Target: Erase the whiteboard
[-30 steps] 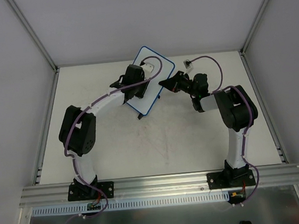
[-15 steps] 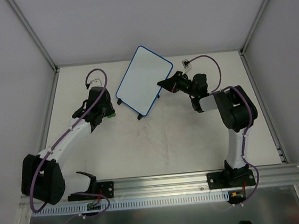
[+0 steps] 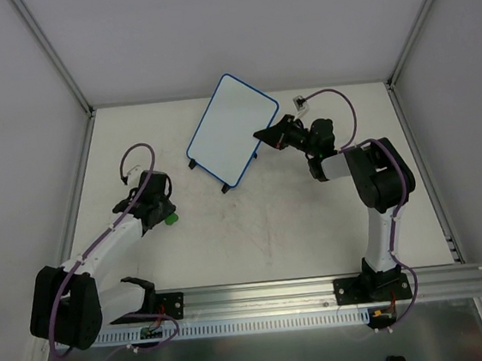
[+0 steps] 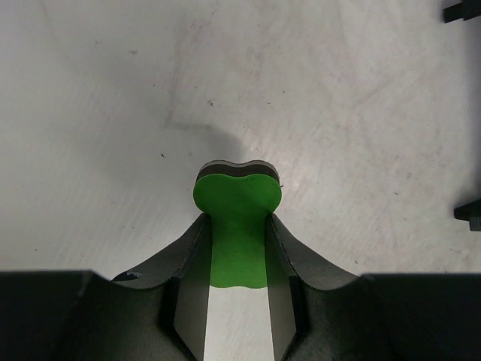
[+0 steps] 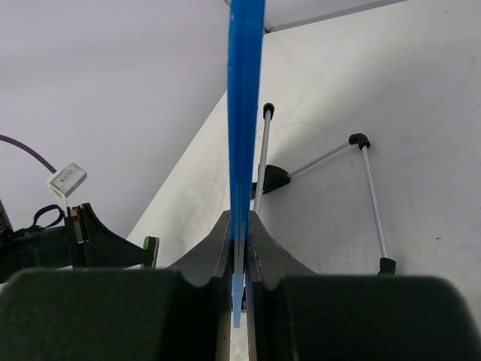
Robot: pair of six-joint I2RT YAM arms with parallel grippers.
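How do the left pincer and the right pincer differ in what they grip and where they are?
The left pincer grips a small green eraser; the right pincer grips the whiteboard by its thin blue rim. The left pincer is out over the bare table, apart from the whiteboard; the right pincer is at the whiteboard's right edge. Both are shut on something.
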